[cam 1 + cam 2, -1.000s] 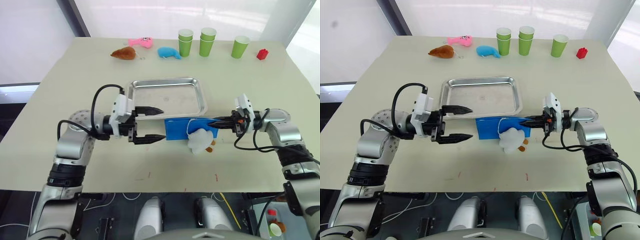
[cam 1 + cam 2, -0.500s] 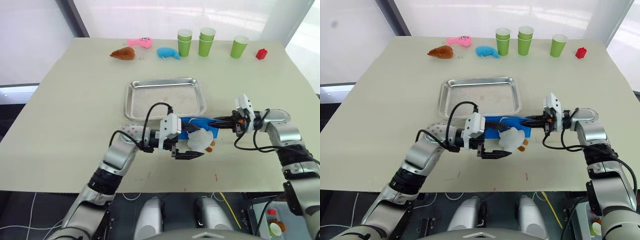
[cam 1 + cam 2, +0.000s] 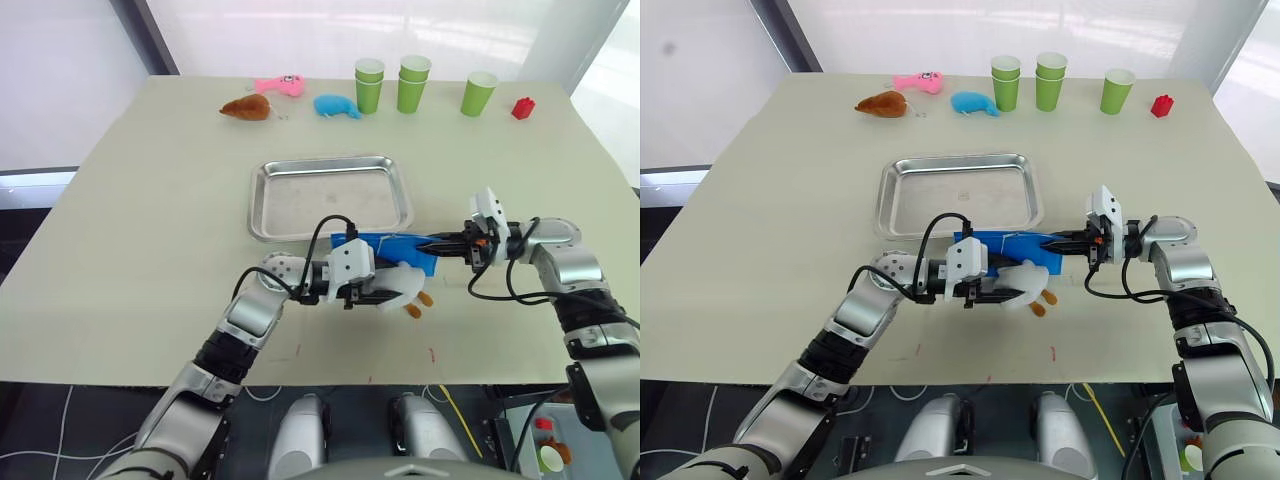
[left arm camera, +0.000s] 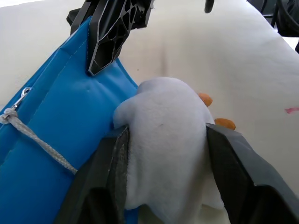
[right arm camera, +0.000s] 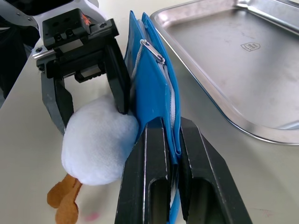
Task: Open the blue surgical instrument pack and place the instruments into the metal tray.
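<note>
The blue surgical instrument pack [image 3: 385, 245] lies folded just in front of the metal tray [image 3: 330, 200], which holds nothing. My right gripper [image 5: 172, 126] is shut on the pack's right edge, with its zipper and cord visible beside it. A white plush toy [image 3: 403, 282] with orange feet rests against the pack's front edge. My left gripper [image 4: 167, 133] has one finger on each side of this plush [image 4: 168, 140] and presses into it. The instruments are hidden inside the closed pack.
Along the table's far edge stand green paper cups [image 3: 415, 82], a red block [image 3: 524, 108], a small blue plush [image 3: 337, 105], a pink toy [image 3: 280, 85] and a brown toy [image 3: 247, 107]. The table's front edge runs close below both arms.
My left arm swung right from the tray's front-left corner to the white plush, and its wide-open jaws closed around it. The right arm and the pack stayed put.
</note>
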